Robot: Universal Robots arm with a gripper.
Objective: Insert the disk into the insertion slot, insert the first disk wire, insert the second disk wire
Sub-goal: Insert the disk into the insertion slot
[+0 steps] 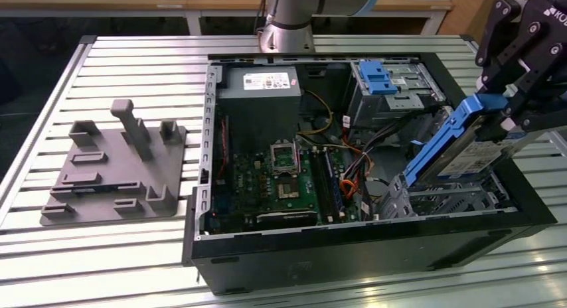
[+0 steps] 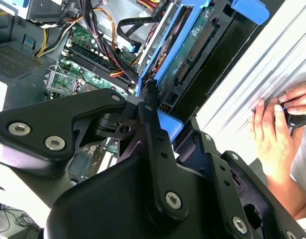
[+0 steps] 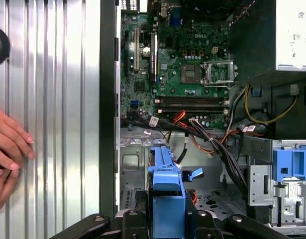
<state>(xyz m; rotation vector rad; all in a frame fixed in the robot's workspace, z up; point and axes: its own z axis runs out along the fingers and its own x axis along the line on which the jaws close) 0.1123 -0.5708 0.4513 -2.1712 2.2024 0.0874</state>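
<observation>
Blue-framed disk (image 1: 465,152) clamped by gripper (image 1: 506,112), just above insertion slot (image 1: 461,200). Disk is tilted: long axis slants down toward slot mouth, lower end at slot rim, gripper-held upper end higher. Not yet seated.

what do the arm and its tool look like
The arm is a round silver-grey tube with a pale blue joint cap. The tool is matte black, built of flat linkage bars pinned with silver screws, and it carries white lettering on its body.
</observation>
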